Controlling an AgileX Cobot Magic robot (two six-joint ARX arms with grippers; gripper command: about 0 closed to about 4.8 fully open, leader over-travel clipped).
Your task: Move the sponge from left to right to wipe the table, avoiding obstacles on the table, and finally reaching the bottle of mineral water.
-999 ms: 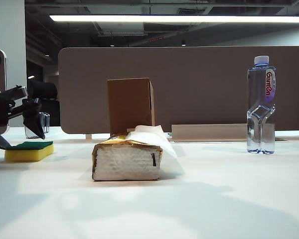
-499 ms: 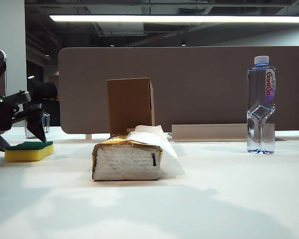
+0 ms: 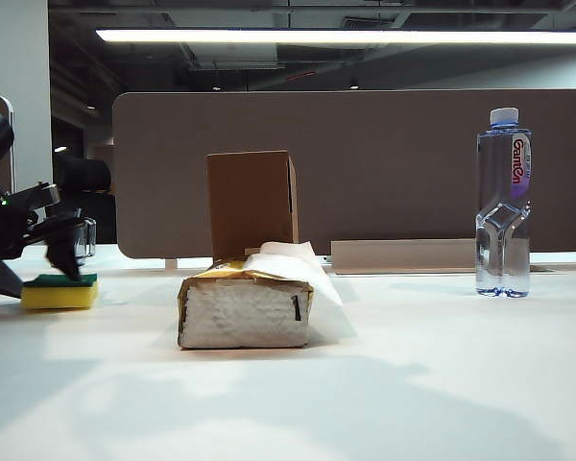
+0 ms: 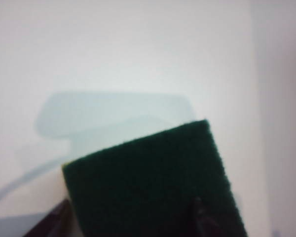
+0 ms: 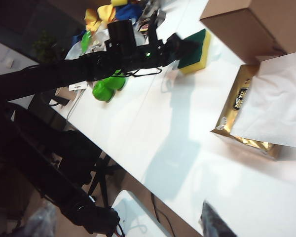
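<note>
I see the sponge [image 3: 60, 292] flat at the table's [image 3: 384, 384] far left, green side up, long axis sideways. My left gripper [image 3: 34, 274] straddles it, jaws part-closed, grip unclear. Right gripper barely visible, spread wide. Tissue pack [image 3: 246, 305] blocks rightward; bare tabletop in front.
</note>
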